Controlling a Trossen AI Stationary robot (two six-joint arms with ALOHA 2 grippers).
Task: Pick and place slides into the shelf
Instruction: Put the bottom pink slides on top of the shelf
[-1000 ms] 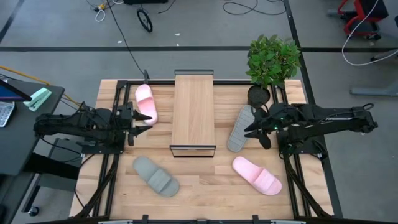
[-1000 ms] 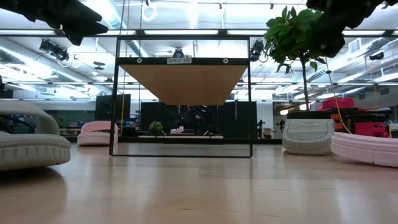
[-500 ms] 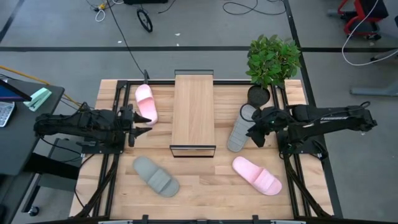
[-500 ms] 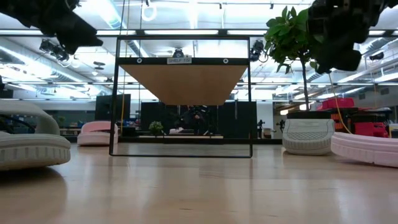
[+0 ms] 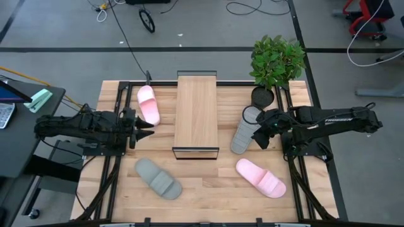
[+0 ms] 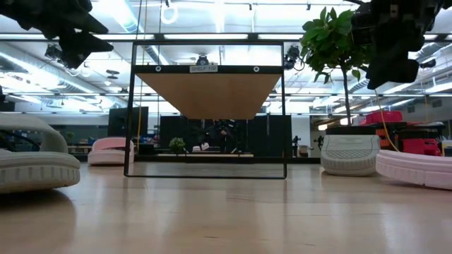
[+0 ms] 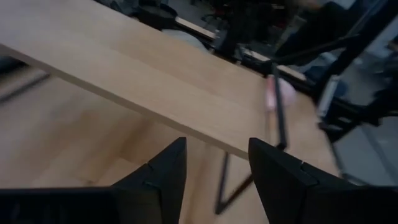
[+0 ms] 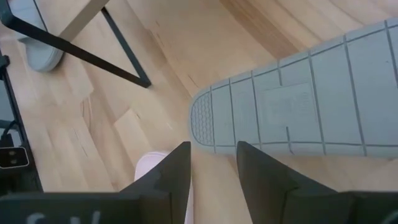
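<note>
Potted plant (image 5: 276, 63) at table corner, wheel (image 5: 147, 21) on floor

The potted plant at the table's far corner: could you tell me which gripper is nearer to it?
Right. The right gripper sits just below the potted plant, while the left gripper is across the shelf.

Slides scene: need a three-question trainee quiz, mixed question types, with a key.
1. How many slides lie on the table around the shelf?
2. Which slide is nearest the right pincer? A: grey, right of the shelf. B: pink, left of the shelf. C: grey, front left.
3. True or false: a slide lies on top of the shelf.

Key:
1. Four: two pink slides and two grey slides.
2. A.
3. False; the shelf top is bare. The left pincer hovers open by the pink slide left of the shelf.
</note>
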